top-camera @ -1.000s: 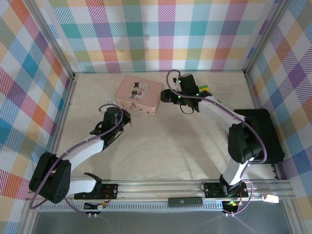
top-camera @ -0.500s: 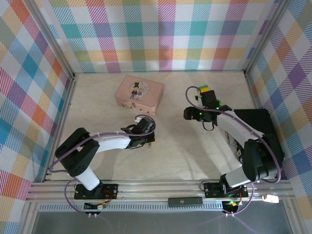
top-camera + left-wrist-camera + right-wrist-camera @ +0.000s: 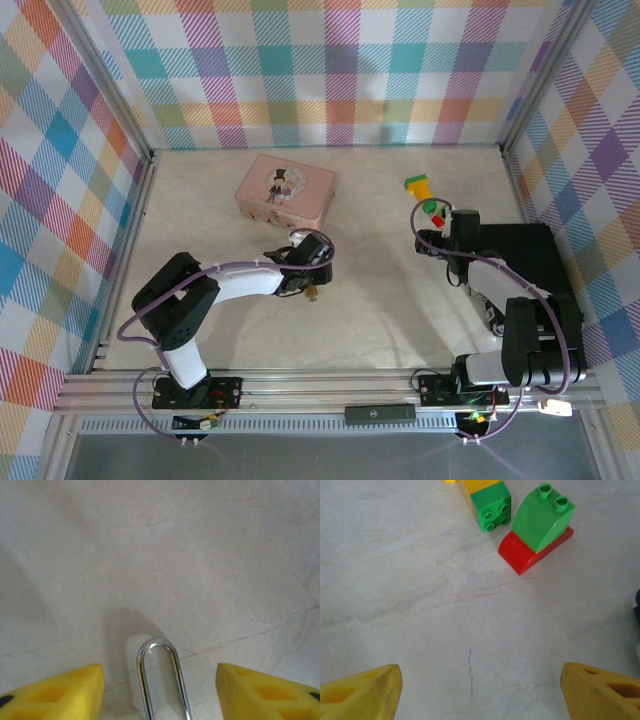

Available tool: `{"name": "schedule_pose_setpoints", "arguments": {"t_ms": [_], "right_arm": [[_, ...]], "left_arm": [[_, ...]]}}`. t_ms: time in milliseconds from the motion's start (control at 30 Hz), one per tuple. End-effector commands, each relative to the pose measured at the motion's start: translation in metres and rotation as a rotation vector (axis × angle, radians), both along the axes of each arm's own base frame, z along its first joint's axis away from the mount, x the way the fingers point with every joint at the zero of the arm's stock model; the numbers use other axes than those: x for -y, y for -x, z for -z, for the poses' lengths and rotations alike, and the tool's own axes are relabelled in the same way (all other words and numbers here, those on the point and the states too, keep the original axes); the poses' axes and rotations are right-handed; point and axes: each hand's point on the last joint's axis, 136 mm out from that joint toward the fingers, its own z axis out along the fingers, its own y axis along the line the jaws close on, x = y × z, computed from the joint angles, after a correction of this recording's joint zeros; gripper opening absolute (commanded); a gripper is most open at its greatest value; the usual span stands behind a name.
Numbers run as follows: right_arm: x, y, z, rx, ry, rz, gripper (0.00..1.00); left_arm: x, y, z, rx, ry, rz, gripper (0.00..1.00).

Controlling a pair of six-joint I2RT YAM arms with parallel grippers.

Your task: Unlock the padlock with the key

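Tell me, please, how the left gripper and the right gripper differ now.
The left gripper straddles the padlock; the right gripper has bare table between its fingers, toy blocks ahead. The left gripper sits mid-table, the right gripper far right. Both are open.

1 pink tin (image 3: 285,190), 1 padlock (image 3: 157,643), 2 toy block stacks (image 3: 536,527) and 2 robot arms (image 3: 240,285).

padlock (image 3: 158,642) before tin (image 3: 285,190) | toy blocks (image 3: 424,196) right of tin

Pale tbl (image 3: 380,290), pink tin (image 3: 285,190), toy blocks (image 3: 537,525), padlock (image 3: 312,293) ctr
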Motion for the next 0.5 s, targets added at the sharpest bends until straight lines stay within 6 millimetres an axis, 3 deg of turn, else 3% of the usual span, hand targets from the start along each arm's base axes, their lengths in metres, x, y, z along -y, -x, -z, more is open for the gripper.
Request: {"name": "schedule_pose_setpoints", "arguments": {"t_ms": [0,133,233,367,467], "right_arm": [[-0.004,-0.023,-0.029,0.195,0.035,-0.055,0.82],[0.000,-0.029,-0.023,0.260,0.065,-0.052,0.83],[-0.001,-0.032,-0.021,0.328,0.091,-0.077,0.83],[0.002,-0.036,-0.011,0.341,0.019,-0.102,0.84],[0.008,-0.030,-0.007,0.389,-0.008,-0.083,0.89]], "left_arm": [[-0.017,-0.007,-0.030,0.068,-0.089,-0.032,0.81],[-0.033,-0.017,-0.063,0.128,-0.095,-0.031,0.90],[-0.063,-0.028,-0.089,0.187,-0.091,-0.085,0.94],[-0.124,-0.036,-0.123,0.282,-0.132,-0.183,0.95],[-0.174,-0.040,-0.142,0.369,-0.159,-0.275,0.95]]}}
